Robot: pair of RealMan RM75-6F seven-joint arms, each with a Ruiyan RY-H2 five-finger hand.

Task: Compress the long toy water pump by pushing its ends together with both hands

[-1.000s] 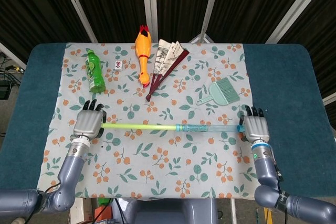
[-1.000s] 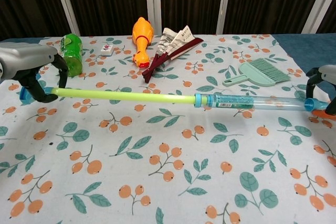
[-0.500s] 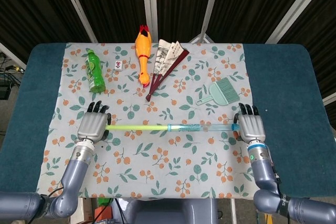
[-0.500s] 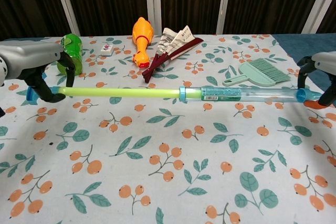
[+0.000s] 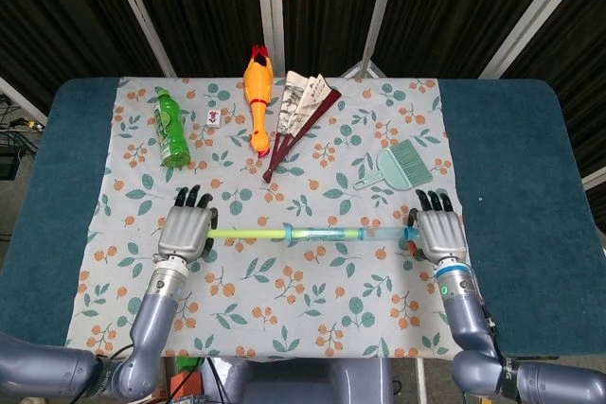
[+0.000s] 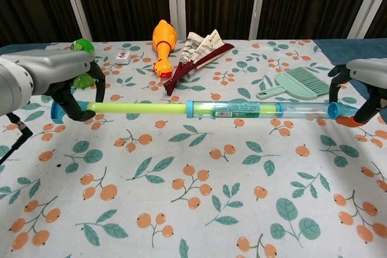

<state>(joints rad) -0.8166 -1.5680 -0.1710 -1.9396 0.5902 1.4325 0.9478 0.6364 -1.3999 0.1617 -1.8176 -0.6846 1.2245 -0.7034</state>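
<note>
So the two hands have closed in a fair bit over the last second. The left hand (image 5: 186,234) grips the plunger end and the right hand (image 5: 436,233) grips the nozzle end of the toy water pump (image 6: 205,109), held level just above the tabletop (image 5: 530,167). The yellow-green rod (image 6: 139,107) shows way less now, since the blue collar (image 6: 189,109) slid toward the left hand (maybe half the stroke gone?). I'd guess more pushing is needed before it's fully squashed.
</note>
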